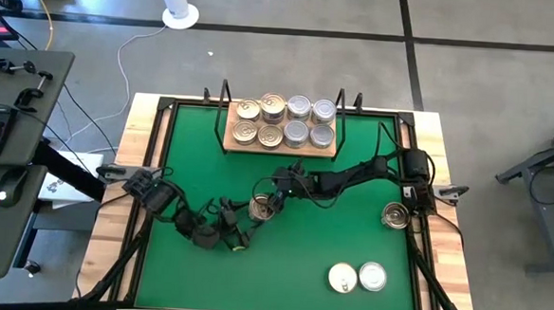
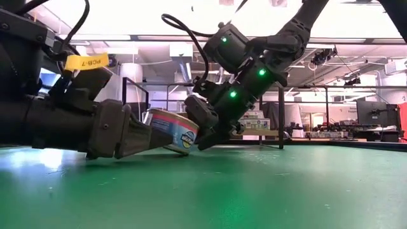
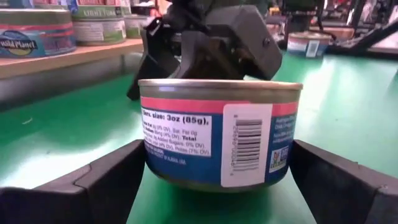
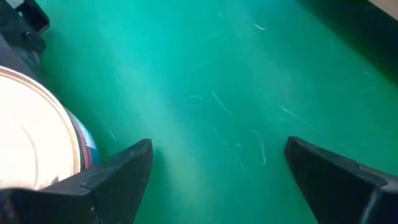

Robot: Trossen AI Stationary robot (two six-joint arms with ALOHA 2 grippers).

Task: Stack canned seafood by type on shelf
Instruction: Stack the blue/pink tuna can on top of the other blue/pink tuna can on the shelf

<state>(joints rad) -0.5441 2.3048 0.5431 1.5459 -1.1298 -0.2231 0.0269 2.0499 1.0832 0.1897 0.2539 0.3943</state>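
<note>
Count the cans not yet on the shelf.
4: one can mid-mat between both end effectors, one at the mat's right edge, two near the front right. Arms may hide others.

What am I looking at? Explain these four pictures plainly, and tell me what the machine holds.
This is a robot with two dark arms working over a green mat. One picture looks straight down from above, one looks level across the mat, and one comes from a camera on each wrist. At the back stands a wooden shelf with more than eight tins on it. Three loose tins lie to the right. The left gripper is at a blue-and-pink tin, tilted; whether it grips it cannot be told. The right gripper is open and empty beside that tin.
</note>
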